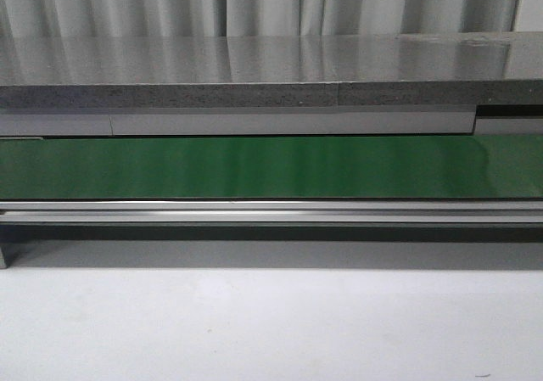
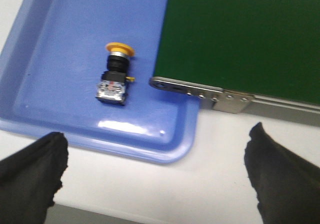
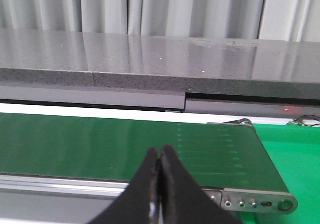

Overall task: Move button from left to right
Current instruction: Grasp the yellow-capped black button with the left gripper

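Observation:
The button lies on its side in a blue tray in the left wrist view, yellow cap toward the far side, black body toward my fingers. My left gripper is open and empty, its black fingers wide apart over the white table, short of the tray's near rim. My right gripper is shut and empty, in front of the green conveyor belt. Neither gripper nor the button shows in the front view.
The green belt runs across the front view with a metal rail along its near side. Its end with a bolted metal bracket lies beside the tray. A grey counter and curtains stand behind. A green surface lies beyond the belt's right end.

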### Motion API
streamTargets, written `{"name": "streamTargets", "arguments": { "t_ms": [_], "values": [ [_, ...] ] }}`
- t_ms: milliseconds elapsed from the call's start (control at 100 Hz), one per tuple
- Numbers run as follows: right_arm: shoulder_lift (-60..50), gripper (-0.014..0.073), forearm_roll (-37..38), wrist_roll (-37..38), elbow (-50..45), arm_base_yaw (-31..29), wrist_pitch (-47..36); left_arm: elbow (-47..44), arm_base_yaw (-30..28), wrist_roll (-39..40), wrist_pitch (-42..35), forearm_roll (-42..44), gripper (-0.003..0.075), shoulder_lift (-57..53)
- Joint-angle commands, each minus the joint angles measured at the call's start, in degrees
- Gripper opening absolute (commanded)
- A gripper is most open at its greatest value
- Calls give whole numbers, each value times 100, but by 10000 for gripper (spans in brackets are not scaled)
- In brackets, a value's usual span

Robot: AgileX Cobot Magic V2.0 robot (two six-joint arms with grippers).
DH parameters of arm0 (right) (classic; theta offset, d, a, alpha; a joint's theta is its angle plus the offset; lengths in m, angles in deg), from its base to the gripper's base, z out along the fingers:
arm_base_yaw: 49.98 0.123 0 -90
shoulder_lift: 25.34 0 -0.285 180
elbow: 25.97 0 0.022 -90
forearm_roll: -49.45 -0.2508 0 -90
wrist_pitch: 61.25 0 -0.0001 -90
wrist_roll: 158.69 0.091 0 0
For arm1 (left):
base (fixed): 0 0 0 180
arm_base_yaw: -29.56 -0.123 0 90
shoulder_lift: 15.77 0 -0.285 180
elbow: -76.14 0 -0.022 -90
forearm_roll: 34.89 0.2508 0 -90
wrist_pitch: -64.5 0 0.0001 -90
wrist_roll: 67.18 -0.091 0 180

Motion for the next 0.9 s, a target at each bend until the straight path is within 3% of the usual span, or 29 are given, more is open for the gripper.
{"name": "streamTargets", "arguments": {
  "t_ms": [0, 350, 890],
  "values": [
    [-96, -67, -9, 7, -7, 7, -499, 425, -277, -52, -403, 41, 677, 416],
    [-96, -67, -9, 7, -7, 7, -499, 1337, -891, -63, -689, 17, 677, 2309],
    [-96, -67, -9, 7, -7, 7, -499, 2045, -892, -63, -1011, 28, 677, 4310]
  ]
}}
